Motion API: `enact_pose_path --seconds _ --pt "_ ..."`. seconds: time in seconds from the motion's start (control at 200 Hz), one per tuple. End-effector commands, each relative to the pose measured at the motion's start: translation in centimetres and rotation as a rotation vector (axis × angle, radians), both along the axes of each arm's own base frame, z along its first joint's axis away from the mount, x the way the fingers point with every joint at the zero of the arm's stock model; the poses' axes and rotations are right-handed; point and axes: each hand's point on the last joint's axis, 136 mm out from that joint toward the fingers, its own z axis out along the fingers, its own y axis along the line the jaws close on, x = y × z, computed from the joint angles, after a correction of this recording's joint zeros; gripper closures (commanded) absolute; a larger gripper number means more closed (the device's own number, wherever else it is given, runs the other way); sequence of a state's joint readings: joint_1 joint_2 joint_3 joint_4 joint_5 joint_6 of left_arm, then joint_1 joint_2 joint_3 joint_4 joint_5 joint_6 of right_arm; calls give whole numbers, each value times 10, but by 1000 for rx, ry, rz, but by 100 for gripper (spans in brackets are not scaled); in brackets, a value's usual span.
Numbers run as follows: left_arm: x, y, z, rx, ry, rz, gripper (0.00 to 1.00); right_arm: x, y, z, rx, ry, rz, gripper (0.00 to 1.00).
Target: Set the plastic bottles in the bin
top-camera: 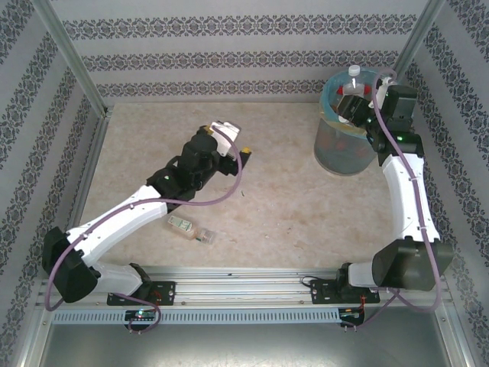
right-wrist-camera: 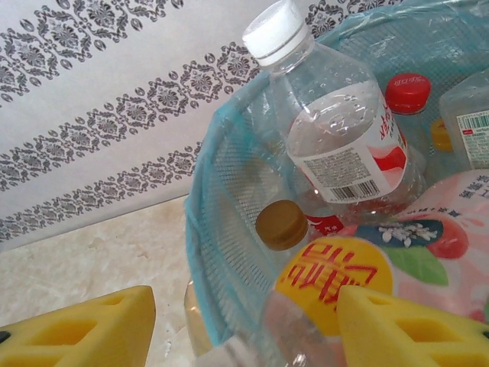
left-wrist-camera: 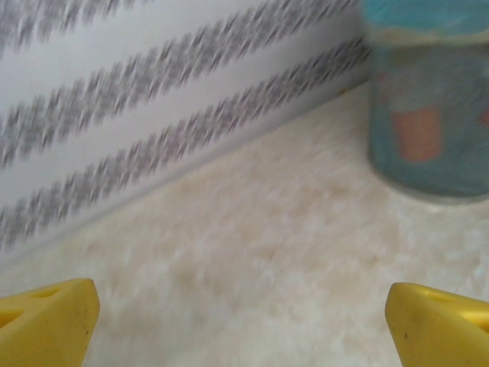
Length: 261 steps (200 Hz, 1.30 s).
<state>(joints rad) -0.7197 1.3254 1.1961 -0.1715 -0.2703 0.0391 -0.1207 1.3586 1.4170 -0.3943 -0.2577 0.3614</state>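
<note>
The plastic bottles [right-wrist-camera: 336, 130] are clear, glossy plastic with smooth caps and slick printed labels, and the bin [right-wrist-camera: 237, 229] shows a fine mesh wall under a thin, translucent blue plastic bag [right-wrist-camera: 195, 206]. The table [top-camera: 283, 206] looks like matt, mottled beige stone, the walls [top-camera: 229, 46] like flat printed paper, and the rail [top-camera: 244, 279] at the near edge is ribbed bare metal. The right gripper [right-wrist-camera: 244, 329] has yellow fingers [right-wrist-camera: 84, 332] of matt, slightly grainy plastic; the arms [top-camera: 137, 210] wear smooth white and black shells.

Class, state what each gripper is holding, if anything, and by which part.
Left gripper: nothing, jaws open. Right gripper: nothing, jaws part open above the bin.
</note>
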Motion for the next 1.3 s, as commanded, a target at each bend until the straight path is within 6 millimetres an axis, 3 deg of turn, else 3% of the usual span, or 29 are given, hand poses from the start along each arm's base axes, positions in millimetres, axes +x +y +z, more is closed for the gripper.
enact_pose_path --seconds 0.0,0.275,0.49,0.784,1.019,1.139,1.299 --pt "-27 62 -56 1 334 266 5 -14 9 29 -62 -71 -5 34" --pt "-112 103 -127 -113 819 564 9 -38 41 61 -208 -198 41 33" --pt "-158 124 -146 -254 949 737 8 -51 68 64 -207 -226 130 33" --pt "-168 131 -160 -378 1044 834 6 -76 94 57 -147 -277 199 32" --pt "-178 124 -211 -512 1198 900 4 -100 99 64 -142 -315 213 32" --pt "-162 123 -233 -564 1211 919 4 -113 95 66 -151 -348 194 32" --pt "-118 103 -238 -594 1190 848 3 -124 86 67 -201 -364 169 32"
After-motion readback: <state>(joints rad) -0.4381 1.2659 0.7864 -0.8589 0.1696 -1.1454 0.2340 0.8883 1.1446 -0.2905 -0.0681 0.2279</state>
